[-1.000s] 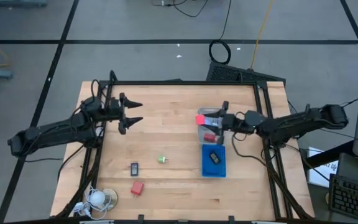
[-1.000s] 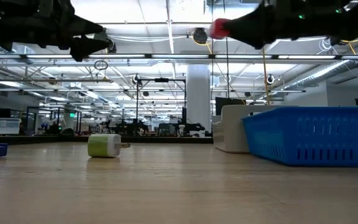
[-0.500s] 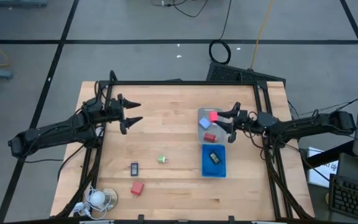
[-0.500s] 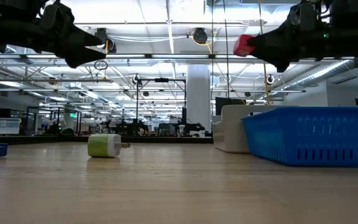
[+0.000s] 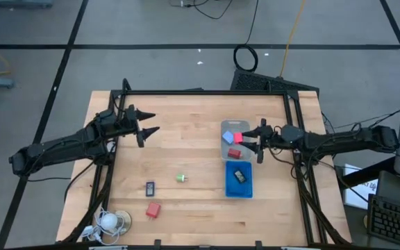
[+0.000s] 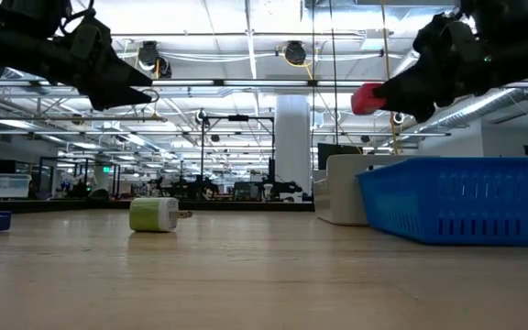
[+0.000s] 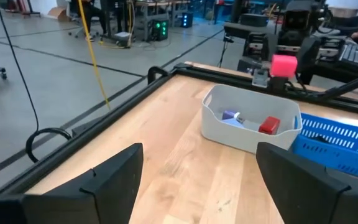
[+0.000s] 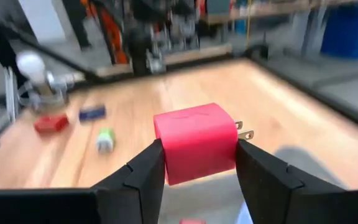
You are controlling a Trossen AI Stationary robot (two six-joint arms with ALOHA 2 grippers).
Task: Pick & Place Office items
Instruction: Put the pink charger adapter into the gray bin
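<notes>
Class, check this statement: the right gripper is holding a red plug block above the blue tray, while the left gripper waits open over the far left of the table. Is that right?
Not quite. The right gripper holds the red plug block above the clear tray, not the blue tray, as the high view shows. The rest stands: the left gripper waits open over the far left of the table.

Three red blocks point(image 5: 153, 209), two trays point(image 5: 239, 188)

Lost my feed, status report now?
Right gripper shut on red charger, above clear tray. Left gripper open, empty, hovering far side. Nothing in the way.
</notes>
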